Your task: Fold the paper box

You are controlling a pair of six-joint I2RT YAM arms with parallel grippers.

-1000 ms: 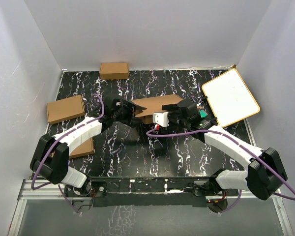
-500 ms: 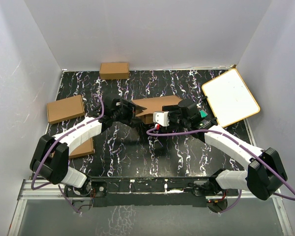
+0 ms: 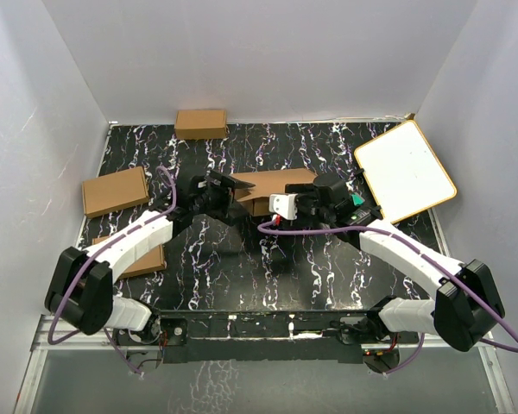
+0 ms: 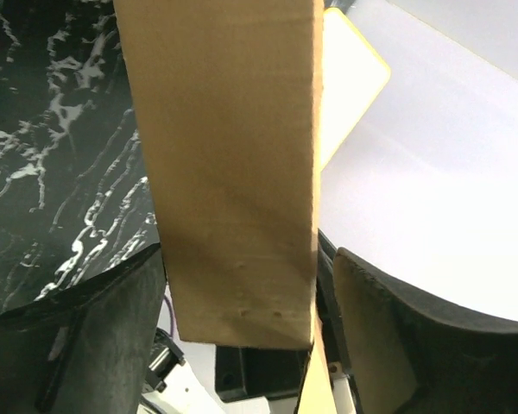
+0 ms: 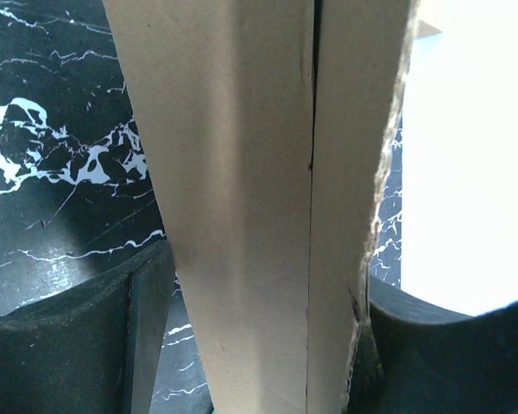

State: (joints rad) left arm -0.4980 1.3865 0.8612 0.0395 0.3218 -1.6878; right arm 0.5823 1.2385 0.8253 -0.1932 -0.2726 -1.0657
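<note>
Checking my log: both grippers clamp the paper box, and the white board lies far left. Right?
No: the top external view shows the white board at the far right. Only the right gripper clamps the paper box.

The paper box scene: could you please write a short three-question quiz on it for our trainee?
1. True or false: the paper box lies flat, free of the right gripper.
2. The right gripper is closed on: A the paper box, B a pen, C nothing.
3. Fill in: the white board lies on the robot's ____ side.
Key: 1 false; 2 A; 3 right.
</note>
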